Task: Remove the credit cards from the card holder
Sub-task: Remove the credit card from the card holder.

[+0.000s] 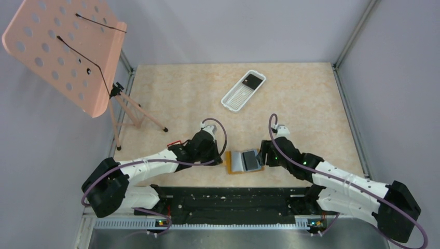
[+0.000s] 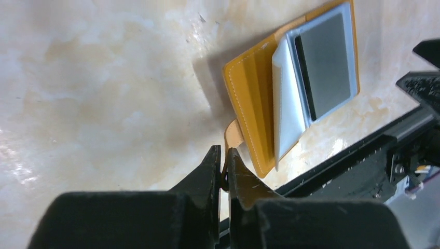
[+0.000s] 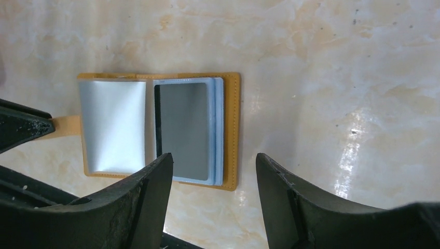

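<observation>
The tan card holder (image 1: pixel 229 169) lies open on the table near the front edge, between both grippers. A grey credit card (image 3: pixel 184 129) sits on its right panel over pale blue cards (image 3: pixel 218 129). The left panel (image 3: pixel 114 124) is a shiny blue-grey. My left gripper (image 2: pixel 223 155) is shut on the holder's small tab (image 2: pixel 233 134), at the holder's left side (image 1: pixel 220 155). My right gripper (image 3: pixel 214 161) is open and empty, just over the holder's right near corner (image 1: pixel 263 155). The holder (image 2: pixel 254 104) and the grey card (image 2: pixel 326 65) also show in the left wrist view.
A white slotted tray (image 1: pixel 236 98) with a dark item (image 1: pixel 252 81) in its far end lies at the back middle. A pink perforated music stand (image 1: pixel 62 46) on a tripod stands at the back left. The black base rail (image 1: pixel 223 199) runs just in front of the holder.
</observation>
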Tool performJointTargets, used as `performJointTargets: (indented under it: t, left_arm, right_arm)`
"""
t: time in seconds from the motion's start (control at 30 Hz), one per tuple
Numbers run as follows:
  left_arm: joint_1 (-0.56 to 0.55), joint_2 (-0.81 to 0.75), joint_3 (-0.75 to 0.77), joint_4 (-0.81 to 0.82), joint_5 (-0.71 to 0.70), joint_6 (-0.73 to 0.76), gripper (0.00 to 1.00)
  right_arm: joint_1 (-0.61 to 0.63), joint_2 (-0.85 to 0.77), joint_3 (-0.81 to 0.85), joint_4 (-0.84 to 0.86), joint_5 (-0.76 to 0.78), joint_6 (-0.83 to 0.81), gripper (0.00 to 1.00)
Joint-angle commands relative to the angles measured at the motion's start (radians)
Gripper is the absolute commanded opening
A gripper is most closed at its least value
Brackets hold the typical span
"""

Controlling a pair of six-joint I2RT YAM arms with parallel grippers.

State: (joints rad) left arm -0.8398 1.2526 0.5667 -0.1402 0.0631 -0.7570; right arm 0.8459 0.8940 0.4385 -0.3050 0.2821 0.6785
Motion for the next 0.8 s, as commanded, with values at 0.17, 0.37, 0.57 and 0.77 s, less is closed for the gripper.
performJointTargets:
  t: [0.17, 0.37, 0.57, 0.77]
  left_arm:
    - [0.007, -0.033, 0.191, -0.151, -0.121, 0.029, 0.38]
    - [-0.028, 0.011, 0.246, -0.055, 0.045, 0.012, 0.4]
    - [-0.061, 0.162, 0.251, 0.099, 0.107, -0.038, 0.34]
    - [-0.09, 0.301, 0.25, 0.222, 0.07, -0.073, 0.33]
  right_arm:
    - [-0.112, 0.052, 0.019, 0.147, -0.261, -0.073, 0.49]
    - [-0.151, 0.075, 0.014, 0.194, -0.335, -0.062, 0.42]
    - [-0.154, 0.11, -0.001, 0.246, -0.345, -0.051, 0.38]
    - [-0.162, 0.161, -0.027, 0.286, -0.32, -0.053, 0.35]
